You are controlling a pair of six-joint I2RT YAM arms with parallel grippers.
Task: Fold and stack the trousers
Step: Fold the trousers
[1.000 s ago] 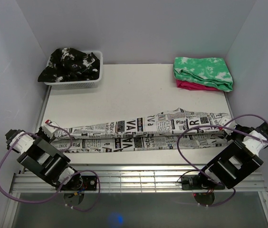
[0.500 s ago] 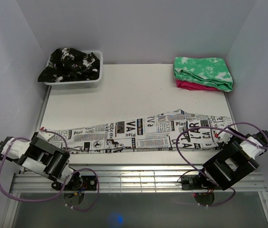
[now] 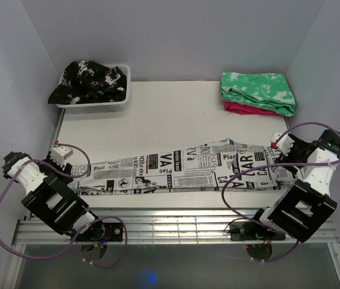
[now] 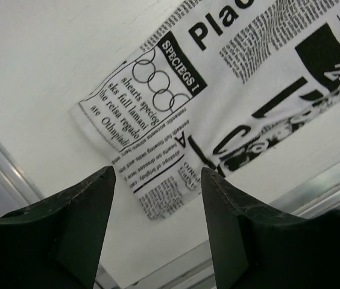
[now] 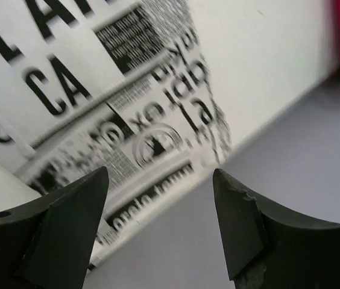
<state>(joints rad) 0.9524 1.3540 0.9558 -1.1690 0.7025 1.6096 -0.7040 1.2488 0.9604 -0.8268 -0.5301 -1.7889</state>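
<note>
The trousers (image 3: 182, 168), white cloth with black newspaper print, lie flat in a long folded strip across the near part of the table (image 3: 170, 114). My left gripper (image 3: 60, 155) hovers open just off their left end. The left wrist view shows that end of the trousers (image 4: 158, 120) below the open left gripper (image 4: 157, 174), with nothing between the fingers. Over the strip's right end, my right gripper (image 3: 280, 142) also stands open. In the right wrist view the trousers' edge (image 5: 97, 90) lies under the open right gripper (image 5: 160, 174), apart from both fingers.
A white basket (image 3: 94, 108) at the back left holds a black garment with white splotches (image 3: 88, 81). At the back right lies a folded green-and-white cloth (image 3: 257, 90) on a pink one (image 3: 242, 108). Grey walls stand close on both sides. A metal rail (image 3: 176, 223) runs along the near edge.
Both grippers have opened and let go of the trousers' ends. The cloth has dropped flat on the table, and both grippers have lifted off it.
</note>
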